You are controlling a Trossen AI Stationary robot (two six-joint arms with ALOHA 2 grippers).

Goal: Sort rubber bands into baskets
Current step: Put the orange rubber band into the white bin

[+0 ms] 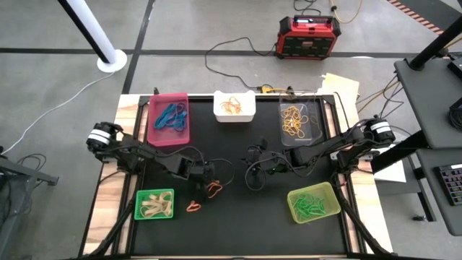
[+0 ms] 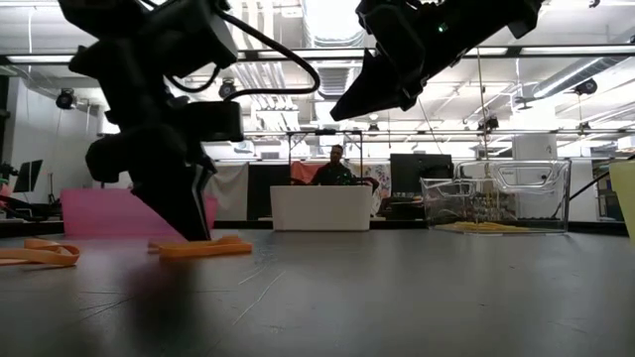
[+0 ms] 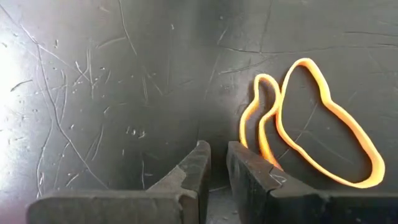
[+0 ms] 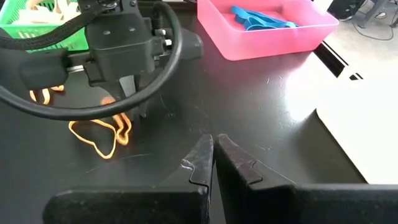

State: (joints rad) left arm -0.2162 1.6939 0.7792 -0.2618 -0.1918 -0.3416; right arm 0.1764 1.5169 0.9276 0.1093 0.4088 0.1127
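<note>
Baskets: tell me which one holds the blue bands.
The pink basket, far left; blue bands lie only there. The others hold orange, tan or green ones.

Three baskets line the table's far edge, two more sit at its near corners. Left gripper stands on loose rubber bands between those. Right gripper hangs mid-table.

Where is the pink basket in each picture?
High view: pink basket at the table's far left, holding blue bands.
Low view: far left, behind the left arm.
Left wrist view: not in it.
Right wrist view: at the top.
Shared landmark: the left gripper beside an orange band.
</note>
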